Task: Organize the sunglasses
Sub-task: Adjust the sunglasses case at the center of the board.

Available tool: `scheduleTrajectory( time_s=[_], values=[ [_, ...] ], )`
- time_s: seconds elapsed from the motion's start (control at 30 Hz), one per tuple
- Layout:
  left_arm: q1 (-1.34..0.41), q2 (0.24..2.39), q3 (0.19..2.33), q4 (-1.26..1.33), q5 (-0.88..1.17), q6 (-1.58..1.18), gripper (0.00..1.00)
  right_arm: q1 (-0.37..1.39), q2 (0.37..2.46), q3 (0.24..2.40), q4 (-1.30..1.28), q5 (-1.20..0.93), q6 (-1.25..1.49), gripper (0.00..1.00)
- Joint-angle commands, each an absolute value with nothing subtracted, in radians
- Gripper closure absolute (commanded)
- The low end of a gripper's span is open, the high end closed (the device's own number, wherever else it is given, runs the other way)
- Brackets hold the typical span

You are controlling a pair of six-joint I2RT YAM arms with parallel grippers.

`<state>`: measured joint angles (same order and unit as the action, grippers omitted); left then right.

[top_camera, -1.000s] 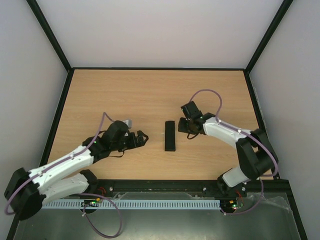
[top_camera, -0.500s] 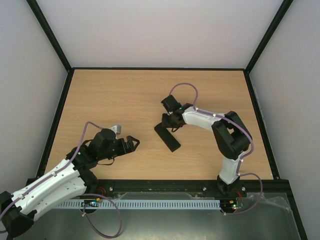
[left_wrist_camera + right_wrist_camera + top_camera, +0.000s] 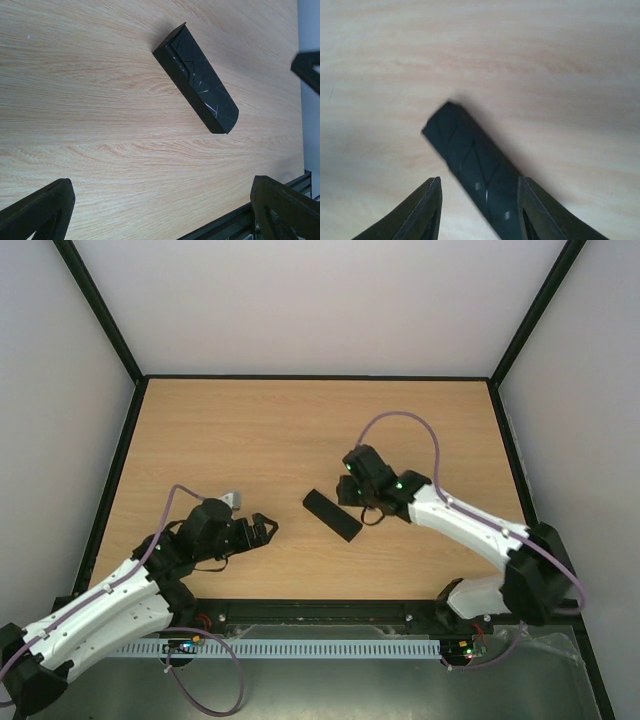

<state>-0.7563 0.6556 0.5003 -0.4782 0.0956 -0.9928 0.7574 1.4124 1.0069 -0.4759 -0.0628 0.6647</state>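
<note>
Lying slantwise on the wooden table [image 3: 250, 430], the black case [image 3: 332, 515] is below the parted fingers of the right gripper [image 3: 479, 181], clear of them. Left of the case, well apart, the left gripper [image 3: 262, 530] hangs wide open. The sunglasses show in no view, so their place cannot be told.

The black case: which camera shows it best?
The left wrist view: the whole black case lies sharp and unobstructed. The top view shows it small; the right wrist view shows it blurred and cut off.
</note>
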Motion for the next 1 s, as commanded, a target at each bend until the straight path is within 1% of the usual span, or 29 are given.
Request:
scheduleTrajectory(
  time_s=[0.0, 0.17, 0.3, 0.43, 0.67, 0.97],
  values=[
    [-0.756, 0.678, 0.504, -0.457, 0.092, -0.994, 0.01, 0.843, 1.295, 0.85, -0.515, -0.089, 0.778, 0.55],
    [-0.755, 0.721, 0.517, -0.426, 0.094, -0.987, 0.01, 0.967, 1.265, 0.747, -0.481, -0.077, 0.874, 0.47],
    [-0.755, 0.725, 0.522, -0.408, 0.095, -0.986, 0.01, 1.007, 1.313, 0.72, -0.474, -0.054, 0.888, 0.45],
    [-0.755, 0.731, 0.536, -0.421, 0.096, -0.98, 0.01, 1.007, 1.398, 0.73, -0.511, 0.017, 0.885, 0.45],
    [-0.756, 0.708, 0.537, -0.445, 0.092, -0.984, 0.01, 0.997, 1.541, 0.768, -0.472, 0.085, 0.867, 0.47],
    [-0.755, 0.682, 0.541, -0.475, 0.083, -0.987, 0.01, 0.908, 1.558, 0.801, -0.469, 0.152, 0.817, 0.47]
  ],
)
